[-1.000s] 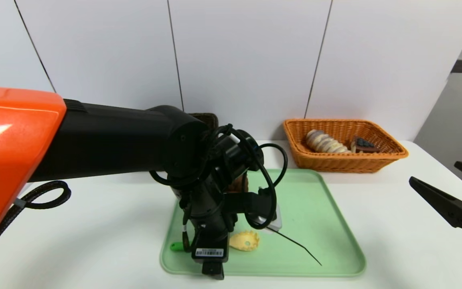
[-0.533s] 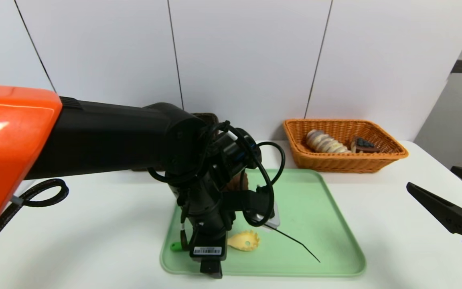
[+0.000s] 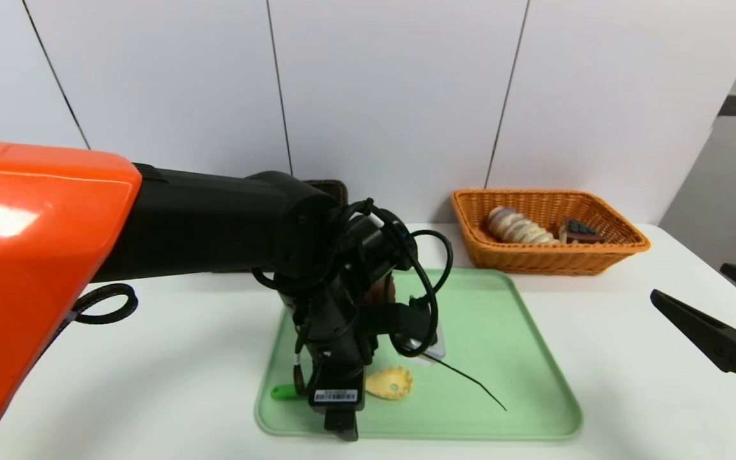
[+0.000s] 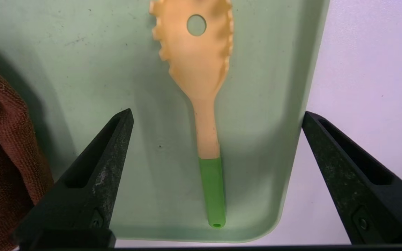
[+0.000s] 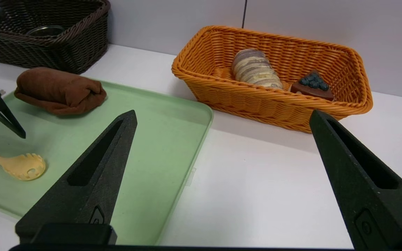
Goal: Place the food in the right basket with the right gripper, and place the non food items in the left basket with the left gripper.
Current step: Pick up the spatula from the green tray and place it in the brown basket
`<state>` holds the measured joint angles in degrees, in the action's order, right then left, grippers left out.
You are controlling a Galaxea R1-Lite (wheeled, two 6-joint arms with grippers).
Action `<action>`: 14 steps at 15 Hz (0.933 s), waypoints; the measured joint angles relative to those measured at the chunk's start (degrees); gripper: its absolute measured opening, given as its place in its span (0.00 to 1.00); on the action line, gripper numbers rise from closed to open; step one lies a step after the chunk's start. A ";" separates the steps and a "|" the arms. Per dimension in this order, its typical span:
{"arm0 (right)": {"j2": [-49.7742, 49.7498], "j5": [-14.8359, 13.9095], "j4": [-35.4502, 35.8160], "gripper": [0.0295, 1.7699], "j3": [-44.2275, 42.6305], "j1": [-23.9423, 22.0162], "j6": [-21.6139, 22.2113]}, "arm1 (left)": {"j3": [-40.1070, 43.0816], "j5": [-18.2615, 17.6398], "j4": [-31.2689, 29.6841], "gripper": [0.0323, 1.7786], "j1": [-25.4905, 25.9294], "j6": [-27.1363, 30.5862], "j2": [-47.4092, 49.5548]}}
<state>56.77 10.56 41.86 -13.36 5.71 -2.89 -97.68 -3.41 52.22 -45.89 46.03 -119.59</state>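
The left gripper (image 4: 216, 118) hangs over the near left part of the green tray (image 3: 521, 358), fingers (image 4: 96, 174) spread wide and holding nothing, straddling the pasta spoon (image 4: 201, 87), which lies flat near the tray's near edge with its green handle pointing left. Just beyond it on the tray lies a rolled brown cloth (image 5: 59, 90), and a thin black wire (image 3: 470, 382) sticks out from the left gripper over the tray. The right gripper (image 3: 719, 306) waits at the worktop's (image 3: 630, 358) right side, fingers apart and empty. Farther back, the orange basket (image 5: 274, 104) on the right holds a striped bread roll (image 5: 255, 68) and a berry-topped cake slice (image 5: 312, 85); the dark basket (image 5: 47, 38) stands far left, with something round inside that I cannot identify
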 joint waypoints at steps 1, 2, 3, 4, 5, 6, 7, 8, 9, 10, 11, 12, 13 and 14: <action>-0.16 0.21 -0.02 0.96 0.00 -0.01 0.61 | -0.09 -0.02 0.02 0.95 0.18 -0.01 -0.32; -0.27 0.29 0.00 0.96 -0.02 -0.01 1.24 | -0.09 0.00 0.06 0.95 0.24 0.00 -0.54; -0.30 0.27 0.00 0.96 -0.09 -0.06 1.40 | -0.09 0.02 0.06 0.95 0.30 0.00 -0.74; -0.30 0.35 -0.02 0.96 -0.09 -0.06 1.44 | -0.09 0.04 0.12 0.96 0.35 0.02 -0.84; -0.27 0.82 -0.02 0.96 -0.09 -0.06 1.51 | -0.11 0.04 0.15 0.96 0.35 0.02 -0.94; -0.22 1.56 -0.02 0.96 -0.09 -0.09 1.52 | -0.13 0.06 0.15 0.96 0.35 0.05 -1.02; -0.18 1.79 -0.05 0.96 -0.09 -0.11 1.52 | -0.17 0.04 0.11 0.96 0.38 0.00 -1.06; -0.13 1.82 -0.09 0.96 -0.09 -0.11 1.52 | -0.27 -0.02 0.15 0.96 0.44 -0.12 -1.06; -0.07 1.84 -0.09 0.96 -0.09 -0.11 1.52 | -0.38 -0.05 0.26 0.96 0.49 -0.11 -1.00; 0.00 1.89 -0.27 0.96 0.02 -0.11 1.52 | -0.63 -0.09 0.52 0.96 0.55 -0.12 -0.84; 0.06 1.90 -0.44 0.96 0.02 -0.11 1.52 | -0.85 -0.11 0.67 0.96 0.63 -0.12 -0.72; 0.09 1.90 -0.44 0.96 0.02 -0.11 1.51 | -0.90 -0.13 0.74 0.96 0.83 -0.09 -0.63; 0.11 1.90 -0.46 0.96 0.06 -0.09 1.51 | -0.91 -0.22 0.87 0.96 1.05 -0.06 -0.56; 0.15 1.89 -0.46 0.96 0.06 -0.09 1.52 | -0.91 -0.28 1.13 0.96 1.12 -0.09 -0.48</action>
<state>56.92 12.45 41.40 -13.30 5.62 -1.37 -98.60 -3.69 53.36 -44.76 45.95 -120.07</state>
